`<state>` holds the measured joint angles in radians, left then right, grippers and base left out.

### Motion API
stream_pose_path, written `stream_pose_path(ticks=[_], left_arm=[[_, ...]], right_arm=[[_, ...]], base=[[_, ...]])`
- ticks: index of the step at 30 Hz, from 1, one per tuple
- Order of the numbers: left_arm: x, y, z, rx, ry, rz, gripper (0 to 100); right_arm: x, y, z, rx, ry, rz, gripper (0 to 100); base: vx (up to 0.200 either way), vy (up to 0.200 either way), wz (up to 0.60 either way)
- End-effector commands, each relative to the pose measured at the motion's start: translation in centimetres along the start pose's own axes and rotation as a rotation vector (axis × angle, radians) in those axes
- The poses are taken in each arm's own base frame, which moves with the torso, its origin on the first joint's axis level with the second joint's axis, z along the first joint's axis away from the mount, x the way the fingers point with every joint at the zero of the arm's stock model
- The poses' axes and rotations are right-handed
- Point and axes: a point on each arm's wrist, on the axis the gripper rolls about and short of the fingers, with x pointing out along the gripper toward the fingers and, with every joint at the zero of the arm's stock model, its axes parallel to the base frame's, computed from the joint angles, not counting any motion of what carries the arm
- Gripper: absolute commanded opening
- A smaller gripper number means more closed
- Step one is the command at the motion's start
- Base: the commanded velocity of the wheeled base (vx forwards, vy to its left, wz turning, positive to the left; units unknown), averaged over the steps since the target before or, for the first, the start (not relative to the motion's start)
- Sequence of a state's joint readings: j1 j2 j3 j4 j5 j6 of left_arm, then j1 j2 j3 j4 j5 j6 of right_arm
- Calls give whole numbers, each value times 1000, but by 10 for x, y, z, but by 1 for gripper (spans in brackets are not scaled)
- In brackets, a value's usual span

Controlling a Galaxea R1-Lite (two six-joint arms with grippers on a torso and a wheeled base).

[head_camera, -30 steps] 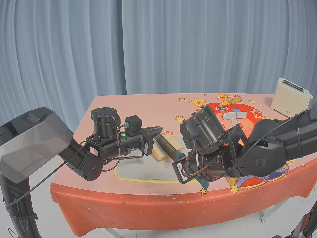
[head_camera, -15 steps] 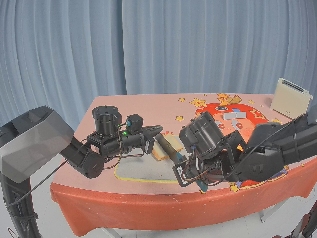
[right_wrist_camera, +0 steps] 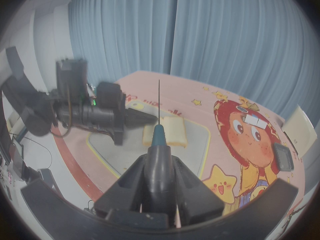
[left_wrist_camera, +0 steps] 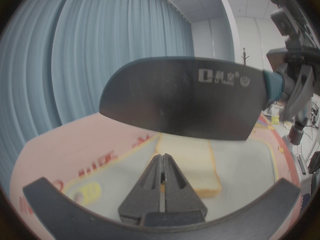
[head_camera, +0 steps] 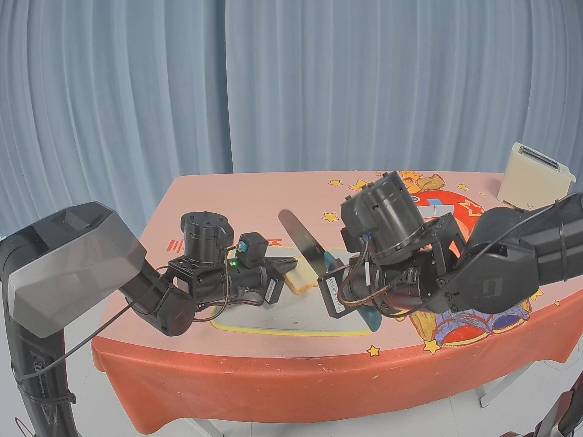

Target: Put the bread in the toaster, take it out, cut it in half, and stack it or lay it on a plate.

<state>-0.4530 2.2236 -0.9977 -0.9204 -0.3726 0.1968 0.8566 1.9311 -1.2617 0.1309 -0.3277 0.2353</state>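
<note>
Bread point(head_camera: 302, 282) lies flat on mat point(head_camera: 285, 314), below knife point(head_camera: 302, 243)

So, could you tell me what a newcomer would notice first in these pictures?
The dark knife, gripped in the right gripper, hangs over a bread slice on the grey mat. The shut left gripper points at the bread's edge, and a cream toaster stands at the far right corner of the table.

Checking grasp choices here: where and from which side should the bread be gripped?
Probably the edge facing the left gripper, approached low from the robot's left: the bread lies flat on the mat, and the knife hangs above it.
</note>
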Motion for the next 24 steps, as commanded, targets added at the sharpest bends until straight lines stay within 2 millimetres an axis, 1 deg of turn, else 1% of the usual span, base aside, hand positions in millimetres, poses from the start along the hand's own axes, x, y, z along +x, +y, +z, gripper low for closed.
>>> stream_pose_path(ticks=[1, 4, 8, 10, 11, 13, 15, 16, 18, 21, 24], left_arm=[[2, 3, 2, 12, -32, 10, 0], [2, 2, 3, 15, -41, 8, 0], [0, 2, 7, 20, -53, 12, 0], [-10, 4, 24, 36, -94, 25, 0], [-17, 8, 30, 39, -108, 40, 0], [-26, 10, 39, 45, -127, 55, 0], [-35, 9, 47, 49, -138, 58, 0], [-39, 8, 48, 47, -137, 59, 0], [-47, 4, 42, 34, -107, 56, 0], [-51, 0, 28, 14, -54, 75, 0], [-52, 0, 26, 11, -43, 100, 0]], right_arm=[[-3, -1, -1, -4, 11, -1, 0], [1, -1, -6, -6, 29, -5, 0], [1, -1, -6, -5, 27, -4, 0], [0, -1, -5, -5, 24, -3, 0], [0, -1, -5, -4, 22, -4, 0], [-2, -2, -4, 0, 18, -4, 0], [-4, -3, -3, 5, 14, -2, 0], [-4, -4, -3, 13, 14, -5, 0], [-7, -4, -3, 50, 9, -3, 0], [-9, -5, -4, 78, 12, -5, 0], [-10, -5, -4, 82, 9, -5, 0]], base=[[0, 0, 0], [0, 0, 0], [0, 0, 0], [0, 0, 0], [0, 0, 0], [0, 0, 0], [0, 0, 0], [0, 0, 0], [0, 0, 0], [0, 0, 0], [0, 0, 0]])
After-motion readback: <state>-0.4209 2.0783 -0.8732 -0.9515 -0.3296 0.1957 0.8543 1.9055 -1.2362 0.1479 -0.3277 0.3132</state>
